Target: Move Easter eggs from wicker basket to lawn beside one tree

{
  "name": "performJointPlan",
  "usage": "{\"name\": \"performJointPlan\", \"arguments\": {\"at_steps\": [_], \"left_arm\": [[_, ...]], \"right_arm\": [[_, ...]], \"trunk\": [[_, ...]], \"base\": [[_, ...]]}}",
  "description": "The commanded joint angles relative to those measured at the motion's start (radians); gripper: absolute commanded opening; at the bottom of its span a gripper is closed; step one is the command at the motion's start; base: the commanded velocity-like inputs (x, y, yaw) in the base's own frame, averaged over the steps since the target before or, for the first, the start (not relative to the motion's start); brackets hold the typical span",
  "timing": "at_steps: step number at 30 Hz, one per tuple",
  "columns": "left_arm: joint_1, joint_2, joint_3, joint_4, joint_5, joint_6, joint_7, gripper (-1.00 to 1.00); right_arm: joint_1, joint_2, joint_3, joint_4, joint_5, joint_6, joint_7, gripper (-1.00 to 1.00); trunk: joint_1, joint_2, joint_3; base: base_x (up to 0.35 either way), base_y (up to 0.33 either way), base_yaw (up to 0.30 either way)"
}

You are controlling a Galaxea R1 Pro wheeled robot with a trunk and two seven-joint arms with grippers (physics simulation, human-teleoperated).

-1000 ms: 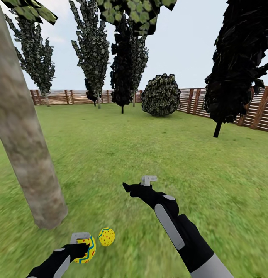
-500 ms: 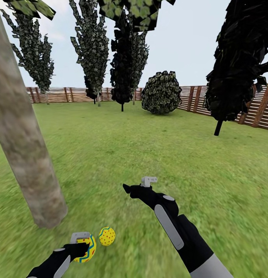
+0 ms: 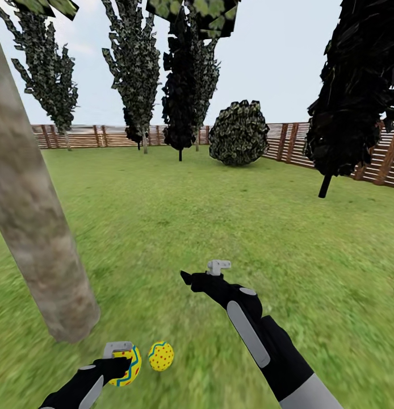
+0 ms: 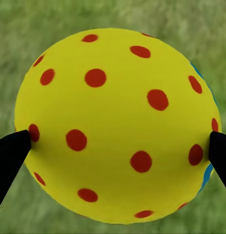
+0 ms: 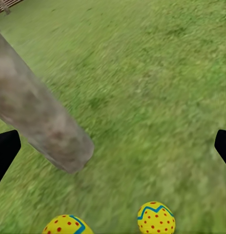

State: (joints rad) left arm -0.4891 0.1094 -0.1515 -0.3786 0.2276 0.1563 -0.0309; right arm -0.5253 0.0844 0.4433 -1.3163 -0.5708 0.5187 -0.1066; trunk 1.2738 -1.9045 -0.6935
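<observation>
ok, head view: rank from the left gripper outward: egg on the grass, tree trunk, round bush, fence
1. Loose egg, just right of the left gripper.
2. Tree trunk, base ahead-left.
3. Round bush, far ahead-right.
4. Fence, behind the bush.

Yellow red-dotted, blue-zigzag eggs, green lawn, mottled grey-tan trunk

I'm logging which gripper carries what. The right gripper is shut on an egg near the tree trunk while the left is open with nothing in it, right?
Swapped. The left gripper is shut on the egg, as the left wrist view shows; the right gripper is open, holding nothing. Both are near the tree trunk.
</observation>
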Motion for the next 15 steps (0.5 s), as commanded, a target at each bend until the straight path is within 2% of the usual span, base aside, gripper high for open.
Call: {"name": "performJointPlan", "arguments": {"at_steps": [1,6,9,15], "left_arm": [[0.0,0.001,-0.006,-0.002,0.01,0.005,0.0,-1.0],[0.0,0.001,-0.006,-0.002,0.011,0.005,0.004,-1.0],[0.0,0.001,-0.005,-0.002,0.01,0.005,0.005,-1.0],[0.0,0.001,-0.006,-0.002,0.011,0.005,0.005,-1.0]], "right_arm": [[-0.001,0.0,0.001,-0.001,-0.011,0.003,-0.01,1.0],[-0.001,0.0,0.002,-0.001,-0.011,0.003,-0.01,1.0],[-0.001,0.0,0.002,-0.001,-0.011,0.003,-0.01,1.0],[-0.001,0.0,0.002,-0.001,-0.011,0.003,-0.01,1.0]], "trunk": [[0.0,0.0,-0.002],[0.0,0.0,-0.008],[0.0,0.0,-0.011],[0.0,0.0,-0.018]], "base": [[0.272,0.039,0.0],[0.288,-0.046,0.0],[0.235,0.114,0.0],[0.042,0.044,0.0]]}}
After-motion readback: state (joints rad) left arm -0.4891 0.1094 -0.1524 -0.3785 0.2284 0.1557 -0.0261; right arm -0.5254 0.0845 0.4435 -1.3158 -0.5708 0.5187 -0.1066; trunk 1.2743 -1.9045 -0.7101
